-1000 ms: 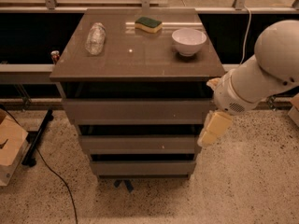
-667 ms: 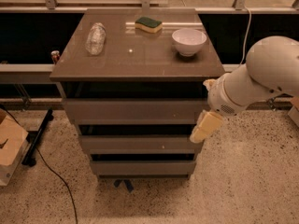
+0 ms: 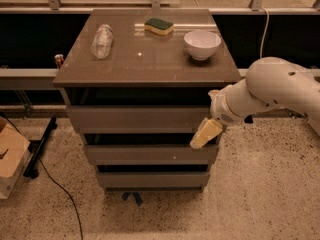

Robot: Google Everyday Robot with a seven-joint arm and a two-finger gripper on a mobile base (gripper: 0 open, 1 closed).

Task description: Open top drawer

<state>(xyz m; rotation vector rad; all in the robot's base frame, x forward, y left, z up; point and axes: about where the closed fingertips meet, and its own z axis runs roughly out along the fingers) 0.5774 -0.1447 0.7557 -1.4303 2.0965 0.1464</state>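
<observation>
The top drawer [image 3: 140, 118] is the widest grey-brown flat front, just under the cabinet's top [image 3: 150, 64], and sits pushed in. My gripper [image 3: 204, 134], pale yellow at the end of a white arm [image 3: 270, 91], comes in from the right. It hangs in front of the drawer's lower right corner, over the dark gap above the middle drawer front [image 3: 150, 154]. I cannot tell whether it touches the front.
On the cabinet's top lie a clear plastic bottle [image 3: 101, 34], a green and yellow sponge [image 3: 159, 25] and a white bowl [image 3: 202, 44]. The bottom drawer front [image 3: 152, 179] is lowest. A cardboard box [image 3: 10, 156] and a black cable [image 3: 55, 184] lie on the floor at left.
My gripper and arm have moved left, from beside the cabinet's right edge to in front of the top drawer's lower right corner. The drawers have not moved.
</observation>
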